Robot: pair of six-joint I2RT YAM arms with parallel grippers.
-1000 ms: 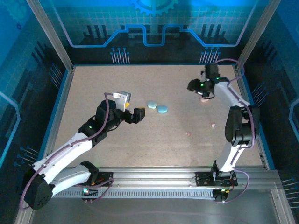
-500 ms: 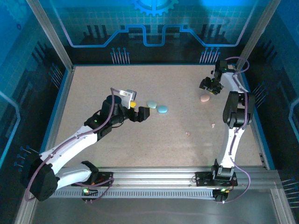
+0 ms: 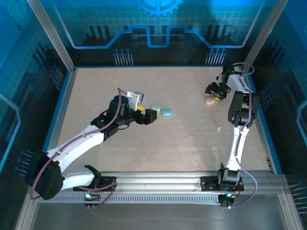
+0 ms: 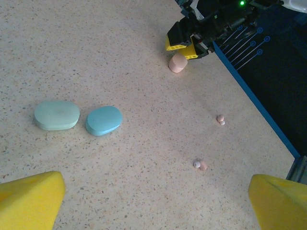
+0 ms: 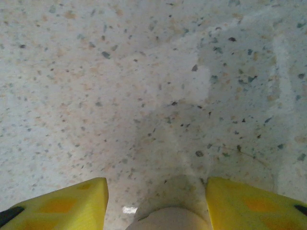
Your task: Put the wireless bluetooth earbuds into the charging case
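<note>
Counting off the left wrist view: three smooth oval pods and two small clusters of tiny pinkish pebble-like earbuds (image 4: 220, 119) lie on the speckled beige tabletop (image 3: 120, 86). The pale green oval pod (image 4: 56, 115) and the blue oval pod (image 4: 104, 120) sit side by side, nearly touching, just ahead of the left gripper (image 3: 146, 114). That gripper's two yellow fingertips (image 4: 29, 201) are spread wide with nothing between them. The pink oval pod (image 4: 177, 63) rests alone near the far right edge of the table, well apart from the other two. The right gripper (image 3: 214, 92) is low at the table, just behind it. In the right wrist view its yellow fingertips (image 5: 62, 201) stand part-way apart; the pod's rounded top shows between them at the lower edge, with a gap on the left side, so nothing is clamped. Earbuds, cluster one: two pinkish bits touching, nearer the blue right border. Cluster two (image 4: 200, 165): one whitish bit touching one pinkish bit, nearer the arms' bases. Both clusters lie loose on the table between the blue pod and the right border, clear of all three pods and both grippers.
</note>
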